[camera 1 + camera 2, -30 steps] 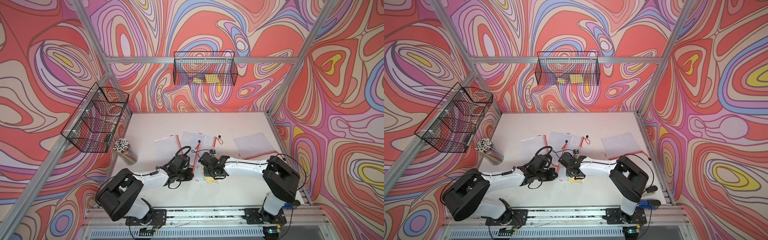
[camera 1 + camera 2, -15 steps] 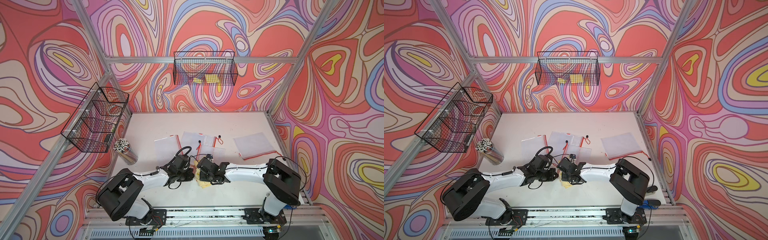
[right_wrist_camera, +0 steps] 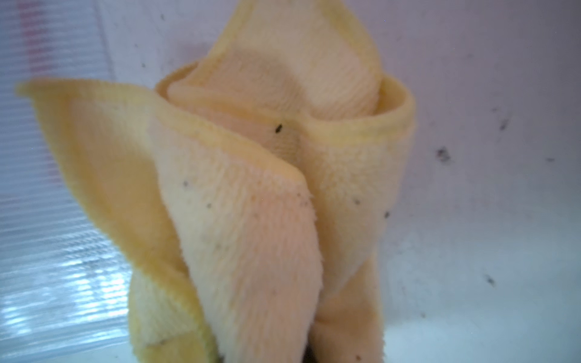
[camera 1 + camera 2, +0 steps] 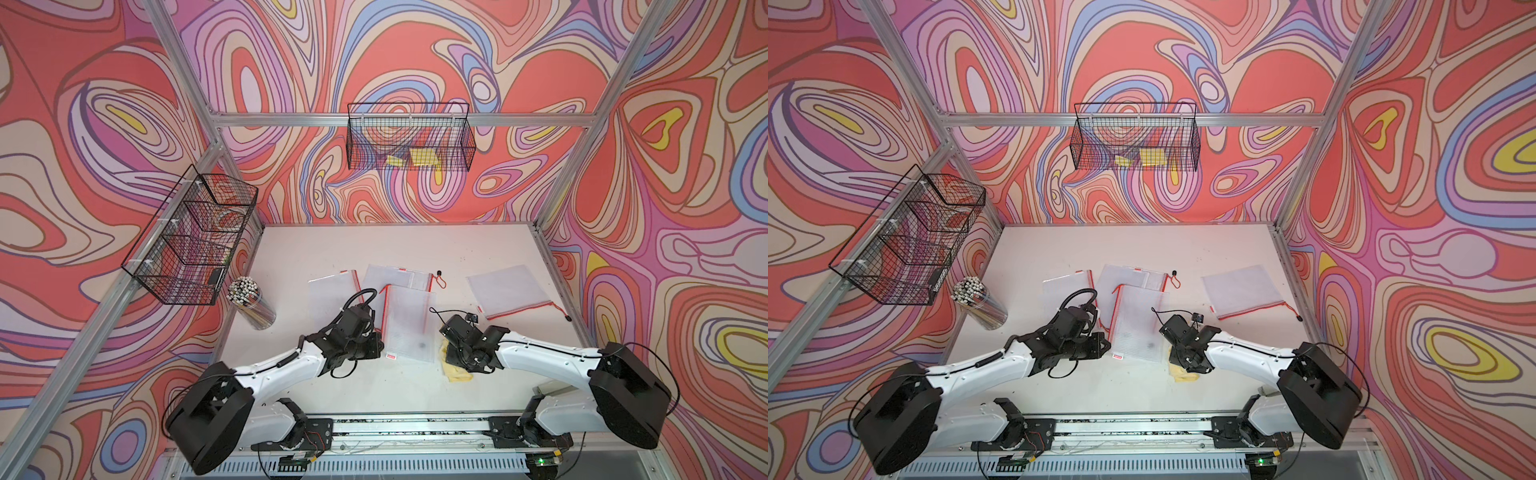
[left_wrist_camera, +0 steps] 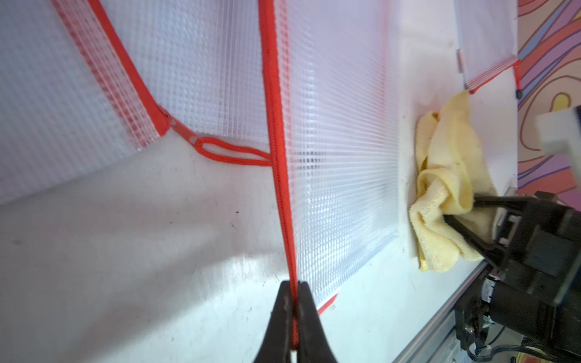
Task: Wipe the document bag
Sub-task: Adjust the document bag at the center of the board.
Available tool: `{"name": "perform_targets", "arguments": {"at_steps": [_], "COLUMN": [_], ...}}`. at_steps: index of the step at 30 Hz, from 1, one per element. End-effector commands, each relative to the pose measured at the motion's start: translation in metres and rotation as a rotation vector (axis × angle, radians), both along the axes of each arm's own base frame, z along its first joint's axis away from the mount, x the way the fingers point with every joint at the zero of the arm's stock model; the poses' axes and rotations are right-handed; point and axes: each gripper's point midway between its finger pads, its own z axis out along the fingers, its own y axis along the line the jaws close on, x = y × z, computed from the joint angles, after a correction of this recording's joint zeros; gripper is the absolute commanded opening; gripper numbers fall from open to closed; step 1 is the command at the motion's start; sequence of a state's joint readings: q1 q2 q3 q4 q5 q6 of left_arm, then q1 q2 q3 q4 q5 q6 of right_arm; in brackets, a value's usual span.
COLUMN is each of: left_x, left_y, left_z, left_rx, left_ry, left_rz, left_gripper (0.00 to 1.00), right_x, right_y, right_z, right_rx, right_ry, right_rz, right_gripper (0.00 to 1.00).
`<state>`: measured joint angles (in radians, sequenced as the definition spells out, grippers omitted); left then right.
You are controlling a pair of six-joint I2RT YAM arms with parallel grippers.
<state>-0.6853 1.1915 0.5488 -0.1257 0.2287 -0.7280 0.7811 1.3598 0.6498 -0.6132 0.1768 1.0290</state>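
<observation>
currently the document bag lies on the white surface with its zip edge held up by the left hand, near the front middle between the two arms, and both top views show it. its red zip edge faces the left arm. in the left wrist view the left hand is clamped on that zip edge close to the bag's front corner, its fingers pressed together with the red strip pinched between them. a small dark smudge sits on the clear mesh plastic toward the bag's front end.

the right hand is closed on a crumpled yellow cloth. the cloth rests on the bare surface just beside the bag's other long edge and does not lie on the bag. the right wrist view is filled by its folds, flecked with dark specks.

three other zip bags lie farther back: one beside the left arm, one partly under the held bag, and one well apart on the right. a clear cup of pens stands at the left edge. wire baskets hang on the back wall and the left wall.
</observation>
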Motion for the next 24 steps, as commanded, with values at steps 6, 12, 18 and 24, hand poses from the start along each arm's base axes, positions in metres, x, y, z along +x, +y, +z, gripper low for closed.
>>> {"name": "perform_targets", "arguments": {"at_steps": [6, 12, 18, 24], "left_x": [0.003, -0.002, 0.019, 0.031], "left_y": [0.093, 0.121, 0.087, 0.019], "left_z": [0.099, 0.145, 0.127, 0.102], "left_rx": [0.341, 0.570, 0.703, 0.789], "left_ry": [-0.166, -0.142, 0.000, 0.003], "left_rz": [0.211, 0.173, -0.008, -0.218], "left_gripper": [0.00, 0.00, 0.00, 0.00], "right_x": [0.017, 0.024, 0.028, 0.022], "right_y": [0.002, 0.014, 0.007, -0.009], "right_z": [0.004, 0.001, 0.018, 0.043], "right_rx": [-0.053, -0.030, -0.041, -0.009], "right_ry": [-0.004, -0.005, -0.049, -0.107], "right_rz": [0.031, 0.047, 0.030, -0.025], "right_gripper": [0.00, 0.00, 0.00, 0.00]}}
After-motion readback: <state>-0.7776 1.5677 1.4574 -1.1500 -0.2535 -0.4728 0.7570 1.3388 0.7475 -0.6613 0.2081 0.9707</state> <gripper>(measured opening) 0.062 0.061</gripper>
